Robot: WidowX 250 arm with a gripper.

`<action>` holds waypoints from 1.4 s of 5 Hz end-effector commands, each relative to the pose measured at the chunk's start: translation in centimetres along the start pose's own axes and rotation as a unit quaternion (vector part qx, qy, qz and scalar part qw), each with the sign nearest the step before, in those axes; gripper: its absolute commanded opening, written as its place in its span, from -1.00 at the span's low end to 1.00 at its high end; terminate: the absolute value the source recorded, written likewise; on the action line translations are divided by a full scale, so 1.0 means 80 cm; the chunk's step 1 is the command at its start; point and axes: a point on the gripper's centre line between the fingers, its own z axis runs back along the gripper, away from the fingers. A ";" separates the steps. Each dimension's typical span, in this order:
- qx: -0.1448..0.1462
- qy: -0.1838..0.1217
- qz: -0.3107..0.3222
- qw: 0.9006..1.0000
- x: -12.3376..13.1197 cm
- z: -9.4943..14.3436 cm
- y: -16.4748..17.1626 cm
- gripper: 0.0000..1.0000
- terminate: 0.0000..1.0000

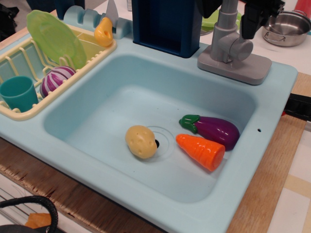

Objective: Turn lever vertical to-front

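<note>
The lever [226, 26] is a light-grey stem that stands upright on a round grey hub [239, 49]. The hub sits on a flat grey base [252, 69] at the back right rim of the sink. My black gripper [229, 12] is at the top edge of the frame, one finger [207, 8] left of the stem and one [252, 20] right of it. The jaws stand apart around the upper stem with a small gap on the right side. The rest of the gripper is cut off by the frame.
A dark blue box [167, 24] stands just left of the lever. The light-blue sink [97, 87] holds a potato [141, 141], an eggplant [215, 130] and a carrot [201, 151]. A dish rack [14, 58] with plate and cup is at left, a steel pot [286, 26] at back right.
</note>
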 end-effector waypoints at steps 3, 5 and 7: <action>-0.017 -0.034 -0.011 0.999 0.022 -0.018 -0.011 1.00 -1.00; 0.005 -0.037 -0.009 0.999 0.023 -0.010 -0.010 -1.00 -1.00; 0.009 -0.045 0.003 0.999 0.017 -0.009 -0.005 -1.00 -1.00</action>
